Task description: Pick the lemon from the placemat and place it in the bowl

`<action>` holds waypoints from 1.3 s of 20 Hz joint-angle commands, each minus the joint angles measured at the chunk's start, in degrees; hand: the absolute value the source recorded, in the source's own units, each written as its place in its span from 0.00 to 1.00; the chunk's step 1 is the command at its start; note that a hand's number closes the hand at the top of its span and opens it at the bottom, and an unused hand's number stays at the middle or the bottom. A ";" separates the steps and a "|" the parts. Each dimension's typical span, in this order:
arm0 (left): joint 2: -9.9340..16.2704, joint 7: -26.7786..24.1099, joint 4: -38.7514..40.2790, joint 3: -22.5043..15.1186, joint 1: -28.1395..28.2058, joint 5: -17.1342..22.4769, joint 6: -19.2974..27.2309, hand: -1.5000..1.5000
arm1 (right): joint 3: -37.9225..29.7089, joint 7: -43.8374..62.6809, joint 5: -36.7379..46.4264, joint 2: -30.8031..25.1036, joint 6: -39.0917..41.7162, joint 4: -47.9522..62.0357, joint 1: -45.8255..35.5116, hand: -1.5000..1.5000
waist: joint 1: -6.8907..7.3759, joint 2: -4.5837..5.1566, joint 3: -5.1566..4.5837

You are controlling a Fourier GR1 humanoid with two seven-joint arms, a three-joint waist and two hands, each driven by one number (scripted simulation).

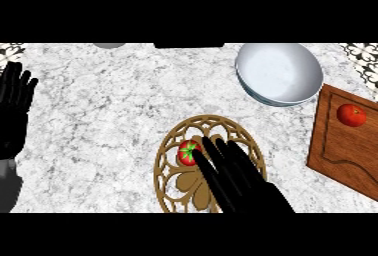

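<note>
Head view shows a marbled grey-white counter (111, 115) with a white bowl (279, 73) standing at the upper right. Just right of the bowl lies a wooden cutting board (339, 150), and a red tomato (351, 115) sits on its upper part. A dark flat object (189, 45) and a grey round one (109, 45) are cut off by the far edge. Near the lower middle lies an oval, openwork wooden placemat (171, 145). On it rests a small red fruit with a green stalk (187, 152); it looks like a tomato, not a yellow lemon. The right robot hand (235, 176) lies over the placemat with fingers stretched straight, their tips just beside the fruit's right side, holding nothing. The left robot hand (15, 105) rests open at the left edge, fingers up.
</note>
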 commanded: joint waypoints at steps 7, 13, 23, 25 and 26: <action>-1.67 -3.28 3.25 -0.58 -0.20 -1.13 -1.15 0.50 | 1.05 21.43 -12.17 0.64 26.46 -5.68 -2.57 0.00 | 1.14 0.59 0.02; -0.72 -0.69 2.23 0.82 -2.31 0.30 -2.11 0.50 | 0.08 25.07 -15.36 1.53 27.91 -4.57 -1.87 0.00 | 1.60 0.47 0.17; -2.63 -0.56 2.91 0.12 -2.96 -1.34 -2.17 0.50 | -7.56 14.78 -15.31 2.27 26.46 8.92 -3.54 0.00 | 2.17 0.83 0.33; -1.71 -2.30 5.35 1.98 -2.79 -0.43 -4.87 0.50 | -5.39 15.61 -13.31 3.00 26.46 5.92 -0.13 0.00 | 1.78 0.76 0.32; -3.35 -2.12 5.07 1.06 -3.97 -1.95 -2.49 0.50 | -2.69 18.15 -11.43 3.38 26.55 2.32 2.34 0.00 | 1.48 0.66 0.33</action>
